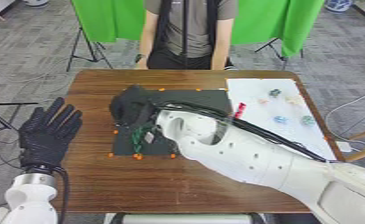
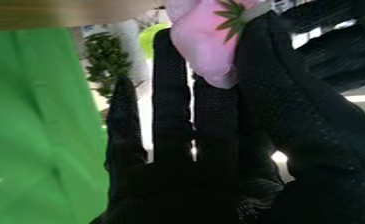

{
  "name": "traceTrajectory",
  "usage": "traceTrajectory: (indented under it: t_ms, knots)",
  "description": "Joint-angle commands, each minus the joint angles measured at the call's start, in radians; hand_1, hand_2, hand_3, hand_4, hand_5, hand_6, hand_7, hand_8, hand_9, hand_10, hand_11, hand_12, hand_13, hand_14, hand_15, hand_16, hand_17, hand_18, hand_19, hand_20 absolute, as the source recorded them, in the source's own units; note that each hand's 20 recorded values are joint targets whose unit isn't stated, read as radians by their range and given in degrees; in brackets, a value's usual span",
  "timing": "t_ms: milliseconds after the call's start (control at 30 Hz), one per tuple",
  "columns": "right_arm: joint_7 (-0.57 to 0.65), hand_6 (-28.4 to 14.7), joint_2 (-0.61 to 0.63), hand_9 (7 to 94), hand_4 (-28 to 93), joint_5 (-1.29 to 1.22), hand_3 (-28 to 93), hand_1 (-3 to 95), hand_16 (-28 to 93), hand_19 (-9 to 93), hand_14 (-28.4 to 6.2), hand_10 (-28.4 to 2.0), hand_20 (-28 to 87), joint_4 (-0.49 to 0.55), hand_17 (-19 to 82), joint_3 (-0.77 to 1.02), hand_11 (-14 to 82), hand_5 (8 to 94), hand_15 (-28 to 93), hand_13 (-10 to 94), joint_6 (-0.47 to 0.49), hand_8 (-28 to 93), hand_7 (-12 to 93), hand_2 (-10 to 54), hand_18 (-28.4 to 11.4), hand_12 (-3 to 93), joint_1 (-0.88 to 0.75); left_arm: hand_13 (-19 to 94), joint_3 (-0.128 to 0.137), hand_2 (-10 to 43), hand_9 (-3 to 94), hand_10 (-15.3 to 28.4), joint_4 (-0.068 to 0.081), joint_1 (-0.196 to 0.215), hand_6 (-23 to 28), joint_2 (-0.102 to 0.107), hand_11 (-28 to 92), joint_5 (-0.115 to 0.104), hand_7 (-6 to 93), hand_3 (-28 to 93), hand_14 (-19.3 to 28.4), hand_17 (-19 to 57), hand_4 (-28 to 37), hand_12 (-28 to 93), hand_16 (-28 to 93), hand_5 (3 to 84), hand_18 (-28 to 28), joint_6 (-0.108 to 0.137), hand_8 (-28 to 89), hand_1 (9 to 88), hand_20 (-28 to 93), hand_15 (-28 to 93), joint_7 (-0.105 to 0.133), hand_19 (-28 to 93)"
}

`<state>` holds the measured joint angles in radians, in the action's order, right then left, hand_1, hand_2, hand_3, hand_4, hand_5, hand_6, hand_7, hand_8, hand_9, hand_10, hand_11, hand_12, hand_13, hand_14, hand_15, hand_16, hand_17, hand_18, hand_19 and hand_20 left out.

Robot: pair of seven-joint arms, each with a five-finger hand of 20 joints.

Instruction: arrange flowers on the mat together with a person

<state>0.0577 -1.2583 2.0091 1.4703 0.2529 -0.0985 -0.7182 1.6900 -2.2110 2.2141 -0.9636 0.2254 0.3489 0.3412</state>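
I have one table (image 1: 98,185) under my right hand (image 1: 130,107), and my right arm (image 1: 249,162) slants across it from the near right, hiding part of the one black mat (image 1: 209,97). The hand is over the mat's left part. One white sheet (image 1: 258,85) is to that hand's right, past the forearm. My left hand (image 1: 50,132) is well to its left, by the table's edge, fingers straight and slightly apart. My right hand is narrow, one pink flower (image 2: 205,40) held between thumb and straight fingers. Green stems (image 1: 137,137), too tangled to count, lie just nearer me than that hand. One red thing (image 1: 240,110) and five small clumps (image 1: 281,120) sit to its right, the clumps on the sheet.
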Motion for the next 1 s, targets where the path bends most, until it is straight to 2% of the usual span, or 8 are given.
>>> traceTrajectory:
  t_ms: [33, 267, 400, 467, 600, 767, 867, 1000]
  knots:
    - [0.068, 8.0, -0.059, 79.0, -28, -0.043, 70, 54.4, 31, 37, -3.7, -1.8, 10, -0.011, 13, -0.082, 8.4, 62.0, 28, 51, -0.068, -2, 57, -9.5, -13.9, 40.9, 0.101, 23, -0.011, 15.8, 32.2, 14.9, 0.007, -0.001, 7.6, 0.020, 18, -0.010, 10.5, 75, 15.0, -5.8, -28.3, 6, -8, 40.0, 12.0, 0.011, -9, 23.6, 9, 29, 0.015, 32]
    - [0.147, 7.5, -0.074, 78.6, -28, -0.049, 70, 54.4, 30, 38, -4.2, -2.3, 10, -0.021, 13, -0.147, 8.5, 62.2, 28, 52, -0.085, -3, 56, -9.5, -14.2, 40.8, 0.143, 23, -0.017, 15.8, 32.0, 14.7, 0.011, -0.013, 7.6, 0.027, 18, -0.008, 10.7, 75, 15.0, -5.8, -28.3, 6, -8, 40.0, 12.0, 0.008, -9, 23.5, 9, 29, 0.014, 33]
    - [0.180, 7.4, -0.084, 77.8, -28, -0.037, 70, 54.3, 30, 39, -4.8, -2.4, 10, -0.026, 13, -0.170, 8.1, 61.8, 28, 51, -0.039, -4, 55, -9.5, -14.3, 40.1, 0.156, 23, -0.012, 15.8, 31.9, 14.7, 0.006, -0.007, 7.6, 0.033, 18, -0.012, 10.8, 75, 14.9, -5.8, -28.3, 6, -8, 40.2, 12.0, 0.035, -9, 23.6, 9, 29, 0.019, 33]
    - [0.210, 7.2, -0.089, 77.2, -28, -0.062, 70, 54.2, 29, 39, -5.3, -2.4, 10, -0.035, 12, -0.223, 7.6, 61.4, 28, 50, -0.085, -4, 54, -9.5, -14.4, 39.4, 0.190, 23, -0.021, 15.9, 32.0, 14.7, 0.012, -0.020, 7.8, 0.037, 18, -0.021, 10.8, 75, 15.0, -5.8, -28.3, 6, -8, 40.4, 12.0, 0.030, -9, 23.6, 9, 29, 0.025, 33]
    - [0.214, 7.1, -0.090, 77.3, -28, -0.017, 70, 54.1, 29, 40, -5.4, -2.6, 10, -0.038, 13, -0.168, 7.7, 61.4, 28, 50, -0.025, -4, 54, -9.5, -14.3, 39.1, 0.127, 23, -0.023, 16.0, 32.2, 14.7, 0.013, -0.026, 7.9, 0.040, 18, -0.012, 10.7, 75, 15.1, -5.8, -28.3, 6, -8, 40.8, 12.1, 0.018, -9, 23.6, 9, 29, 0.000, 33]
    - [0.248, 7.1, -0.088, 77.2, -28, -0.002, 70, 53.9, 28, 40, -5.6, -2.6, 9, -0.044, 13, -0.169, 7.9, 61.5, 28, 50, -0.024, -4, 54, -9.5, -14.3, 39.0, 0.123, 23, -0.019, 16.0, 33.1, 14.7, 0.017, -0.029, 7.8, 0.040, 19, -0.016, 10.6, 75, 15.0, -5.8, -28.3, 6, -8, 41.5, 12.1, 0.019, -9, 23.6, 9, 30, 0.010, 33]
    - [0.265, 6.3, -0.086, 75.1, -28, -0.029, 70, 53.6, 27, 41, -6.1, -2.9, 9, -0.045, 12, -0.154, 7.5, 60.4, 29, 49, -0.006, -7, 51, -9.5, -14.4, 37.2, 0.110, 23, -0.020, 16.2, 33.2, 14.8, 0.010, -0.029, 7.8, 0.041, 19, -0.017, 10.6, 75, 15.0, -5.8, -28.3, 6, -8, 41.6, 12.1, 0.048, -9, 23.7, 9, 30, 0.003, 33]
    - [0.261, 6.2, -0.085, 72.3, -28, -0.013, 70, 53.5, 25, 42, -6.7, -3.6, 8, -0.048, 12, -0.145, 10.1, 59.4, 29, 48, 0.018, -9, 49, -9.5, -14.7, 32.6, 0.097, 24, -0.016, 17.5, 33.9, 14.9, 0.010, -0.025, 8.0, 0.038, 19, -0.030, 10.9, 75, 15.2, -5.8, -28.3, 6, -8, 42.4, 12.2, 0.046, -9, 24.1, 9, 30, 0.015, 33]
